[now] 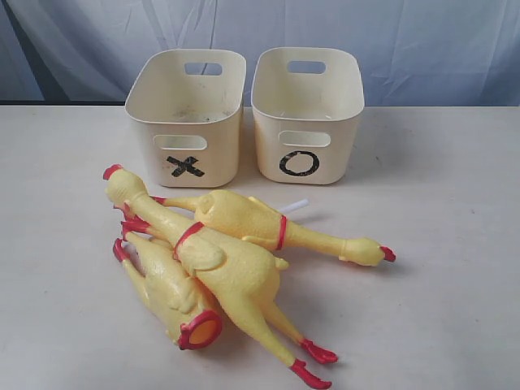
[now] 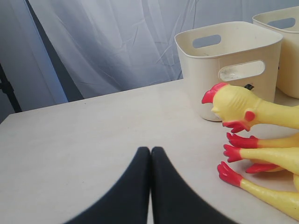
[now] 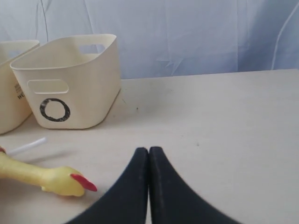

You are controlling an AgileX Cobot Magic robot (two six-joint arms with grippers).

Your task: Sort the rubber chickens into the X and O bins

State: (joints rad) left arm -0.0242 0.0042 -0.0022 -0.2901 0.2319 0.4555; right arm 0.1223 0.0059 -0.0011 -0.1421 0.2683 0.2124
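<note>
On the pale table point(image 1: 455, 244) we see yellow rubber chickens point(image 1: 231, 272) piled at six o'clock from cream plastic bins point(image 1: 219, 154); left gripper point(image 2: 150, 154) and right gripper point(image 3: 148, 154) sit pinched together, empty.

Glossy rubber chickens point(image 1: 236, 272), matt plastic bins point(image 1: 142, 134)

Rubber chickens point(image 1: 231, 272) piled before bins point(image 1: 221, 134)

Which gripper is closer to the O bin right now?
Right. The right gripper, shut, has the O bin just ahead of it. The left gripper, also shut, is on the X bin side, with the O bin farther off beyond that.
</note>
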